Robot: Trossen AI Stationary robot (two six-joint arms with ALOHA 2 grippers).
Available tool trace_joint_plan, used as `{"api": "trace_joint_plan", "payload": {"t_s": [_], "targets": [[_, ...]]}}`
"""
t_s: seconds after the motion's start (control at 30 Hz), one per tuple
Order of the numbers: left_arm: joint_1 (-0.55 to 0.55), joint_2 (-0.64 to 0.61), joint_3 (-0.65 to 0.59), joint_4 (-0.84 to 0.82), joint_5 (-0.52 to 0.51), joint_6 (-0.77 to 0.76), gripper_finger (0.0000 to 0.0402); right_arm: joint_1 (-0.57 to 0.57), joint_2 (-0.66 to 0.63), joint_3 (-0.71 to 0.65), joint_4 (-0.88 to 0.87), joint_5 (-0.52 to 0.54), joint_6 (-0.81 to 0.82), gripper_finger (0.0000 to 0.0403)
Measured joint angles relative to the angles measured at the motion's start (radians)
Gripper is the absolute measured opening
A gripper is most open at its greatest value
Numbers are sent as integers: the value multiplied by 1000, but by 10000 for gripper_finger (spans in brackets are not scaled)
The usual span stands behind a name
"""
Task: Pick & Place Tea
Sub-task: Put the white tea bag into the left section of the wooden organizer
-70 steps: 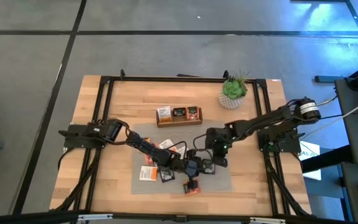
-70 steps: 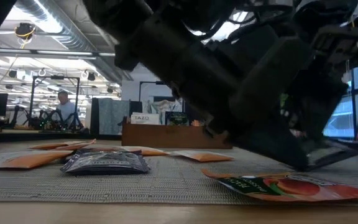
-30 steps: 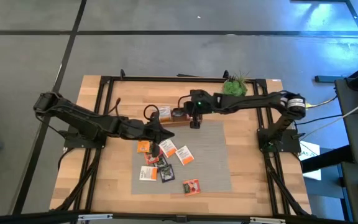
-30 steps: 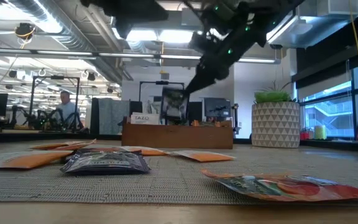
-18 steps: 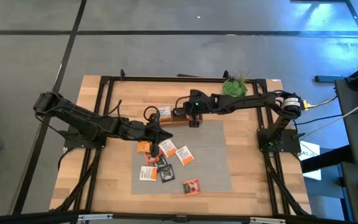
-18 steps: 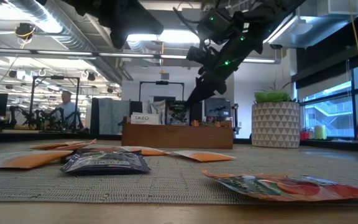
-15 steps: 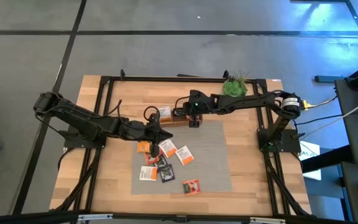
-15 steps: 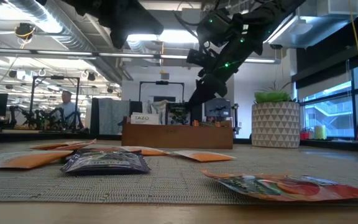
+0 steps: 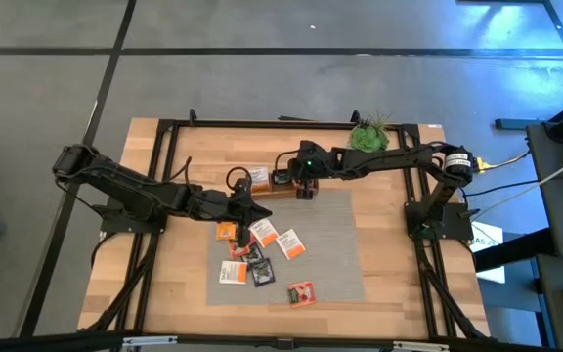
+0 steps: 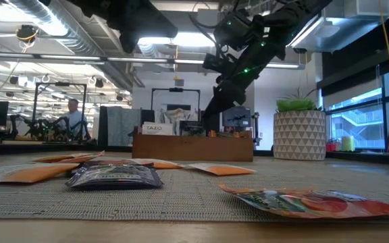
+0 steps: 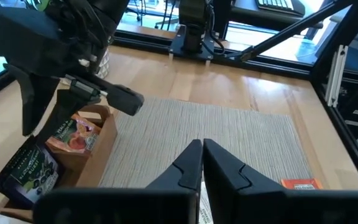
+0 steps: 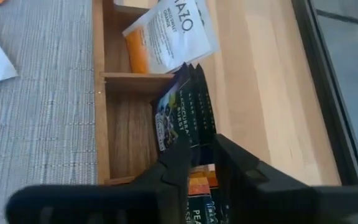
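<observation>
Nearest the low camera, an orange tea sachet [image 10: 302,200] is seen lying flat on the grey mat [image 9: 335,249], with a black sachet [image 10: 113,175] to its left. More loose sachets [image 9: 262,249] are scattered over the mat's left half. Just beyond them the left gripper [image 9: 245,207] is held high above the mat, its fingers [image 11: 199,163] pressed together with nothing between them. Farther back stands the wooden tray [image 9: 262,192]. The right gripper [image 9: 304,187] is poised over its middle compartment, fingers [image 12: 182,158] slightly parted beside the dark sachets [image 12: 182,112] standing there; a grip cannot be told. An orange-and-white sachet [image 12: 169,37] leans in the next compartment. A potted plant [image 9: 368,137] is set beyond.
</observation>
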Motion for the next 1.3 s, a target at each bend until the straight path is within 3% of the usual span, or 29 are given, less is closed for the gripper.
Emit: {"api": "trace_joint_plan", "payload": {"t_s": [0.13,0.4,0.53,0.83,1.13,1.3], "targets": [[0,10,0,1,16,-41,8,0,-15,0,-14,10,92,92],[-32,152,0,-5,89,-126,13,39,-39,0,-76,-361,237,94],[-57,266,0,15,81,-197,11,76,-37,0,-77,-452,288,94],[-88,535,35,298,115,-224,12,144,-35,-2,-81,-489,276,106],[-118,736,237,291,114,-173,13,150,-34,-3,-153,-432,298,172],[-127,804,312,204,108,-187,10,151,-20,-3,-167,-459,299,188]]}}
